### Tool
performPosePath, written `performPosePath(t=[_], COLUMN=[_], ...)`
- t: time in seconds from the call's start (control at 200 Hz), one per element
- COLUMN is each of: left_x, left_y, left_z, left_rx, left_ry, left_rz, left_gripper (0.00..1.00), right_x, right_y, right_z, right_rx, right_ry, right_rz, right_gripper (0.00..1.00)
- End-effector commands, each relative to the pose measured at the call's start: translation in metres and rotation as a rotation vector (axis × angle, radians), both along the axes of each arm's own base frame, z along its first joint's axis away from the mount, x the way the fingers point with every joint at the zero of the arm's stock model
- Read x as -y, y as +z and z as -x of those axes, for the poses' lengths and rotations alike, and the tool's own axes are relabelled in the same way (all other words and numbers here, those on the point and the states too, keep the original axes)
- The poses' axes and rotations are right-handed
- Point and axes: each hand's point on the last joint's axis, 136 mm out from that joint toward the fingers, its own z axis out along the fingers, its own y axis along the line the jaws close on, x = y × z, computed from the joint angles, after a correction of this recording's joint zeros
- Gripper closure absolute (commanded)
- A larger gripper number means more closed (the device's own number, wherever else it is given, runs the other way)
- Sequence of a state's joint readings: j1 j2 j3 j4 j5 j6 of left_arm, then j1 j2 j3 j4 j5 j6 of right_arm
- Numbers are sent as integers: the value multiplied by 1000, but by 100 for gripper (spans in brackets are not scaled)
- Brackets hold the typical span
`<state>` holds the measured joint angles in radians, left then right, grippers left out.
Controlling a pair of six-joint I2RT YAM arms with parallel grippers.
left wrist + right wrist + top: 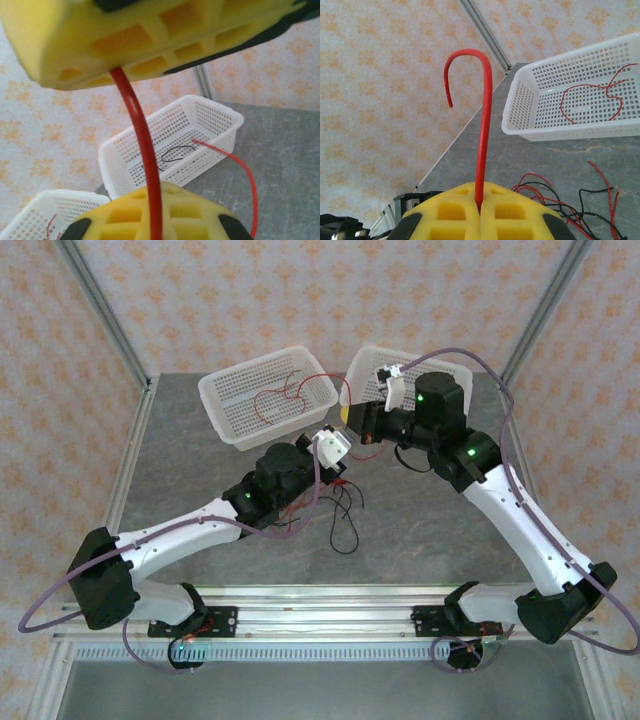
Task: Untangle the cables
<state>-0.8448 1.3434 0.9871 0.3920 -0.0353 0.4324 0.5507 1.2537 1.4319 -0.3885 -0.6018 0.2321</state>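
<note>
Grey tabletop point(430, 530), white basket point(215, 405) of red strands point(290, 392) at back. Left tool point(157, 205) and right tool point(480, 207) both pinched shut on one red cable point(482, 125), above loose tangle point(340, 505). Probably mid-extraction; next: draw clear gently, drop with reds.

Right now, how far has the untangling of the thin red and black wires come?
Done: loose red wires lie in one white perforated plastic basket, a black loop in the other basket. In hand: left gripper and right gripper each pinch a red wire. Left: a red-and-black tangle on the grey table.
</note>
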Motion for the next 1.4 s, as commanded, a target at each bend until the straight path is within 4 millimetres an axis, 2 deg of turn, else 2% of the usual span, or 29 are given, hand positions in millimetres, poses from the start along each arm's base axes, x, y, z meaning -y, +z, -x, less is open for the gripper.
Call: performPosePath(t=[0.0, 0.06, 0.14, 0.205, 0.285, 0.365, 0.38, 0.495, 0.646, 0.886, 1.021, 1.171, 1.306, 1.326, 1.396], left_x=[-4, -8, -17, -25, -36, -52, -55, -80, -104, -139, -160, -178, -187, -187, -185], left_y=[34, 37, 41, 45, 48, 54, 54, 57, 56, 45, 35, 4, -42, -60, -89], left_z=[5, 5, 1, -4, -10, -19, -20, -40, -72, -137, -176, -219, -251, -258, -267], left_rx=[56, 51, 28, 2, -23, -38, -42, -74, -105, -143, -178, -271, -392, -428, -500], left_ry=[6, 28, 72, 100, 135, 174, 179, 240, 309, 400, 430, 439, 436, 439, 433], left_rz=[90, 96, 102, 101, 107, 122, 123, 141, 132, 124, 161, 205, 245, 243, 255], left_gripper=[100, 100, 100, 100, 100, 100, 100, 100, 100, 100, 100, 100, 100, 100, 100], right_x=[5, 7, 10, 14, 22, 27, 32, 40, 45, 43, 40, 36, 40, 41, 43], right_y=[8, 6, 6, 5, 4, -3, 4, 0, -21, -56, -65, -48, -38, -39, -42], right_z=[-4, -5, -8, -10, -11, -14, -8, 0, 9, 22, 28, 35, 31, 30, 25], right_rx=[8, 1, -5, -7, 1, -3, 16, 29, 11, -53, -80, -85, -103, -110, -133], right_ry=[-43, -58, -86, -120, -164, -199, -203, -221, -222, -186, -162, -122, -166, -174, -202], right_rz=[-31, -36, -45, -46, -45, -40, -54, -71, -71, -85, -121, -196, -198, -194, -182], right_gripper=[100, 100, 73, 56, 41, 34, 33, 27, 26, 28, 28, 28, 28, 28, 28])
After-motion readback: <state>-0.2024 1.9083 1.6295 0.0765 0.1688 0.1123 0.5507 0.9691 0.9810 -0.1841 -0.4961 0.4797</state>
